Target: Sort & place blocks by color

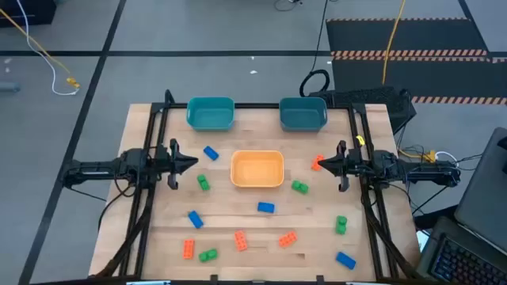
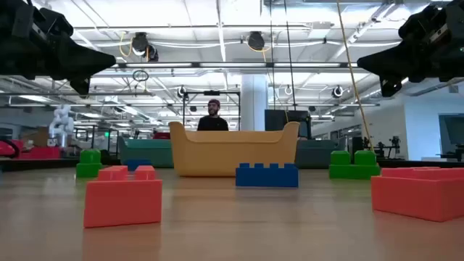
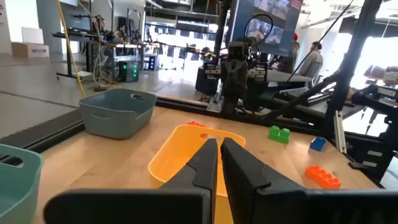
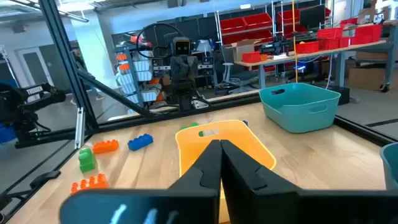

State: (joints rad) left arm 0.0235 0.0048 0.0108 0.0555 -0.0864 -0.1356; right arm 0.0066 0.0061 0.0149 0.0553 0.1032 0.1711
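Observation:
Small studded blocks lie scattered flat on the wooden table: blue ones [image 1: 210,153] [image 1: 266,207] [image 1: 195,219] [image 1: 345,260], green ones [image 1: 203,183] [image 1: 299,187] [image 1: 341,225] [image 1: 208,255], orange ones [image 1: 240,241] [image 1: 287,238] [image 1: 188,249] [image 1: 318,162]. My left gripper [image 1: 190,164] [image 3: 219,148] hovers shut left of the yellow-orange bin. My right gripper [image 1: 321,165] [image 4: 219,148] hovers shut right of that bin, beside the orange block. Both are well above the table, as the low view shows [image 2: 109,61] [image 2: 362,67], and hold nothing.
A yellow-orange bin [image 1: 257,169] stands mid-table between the grippers. Two teal bins [image 1: 211,113] [image 1: 303,114] sit at the far edge. Black frame rails [image 1: 150,158] [image 1: 366,158] run along both sides. A person [image 2: 213,116] shows in the room beyond the table.

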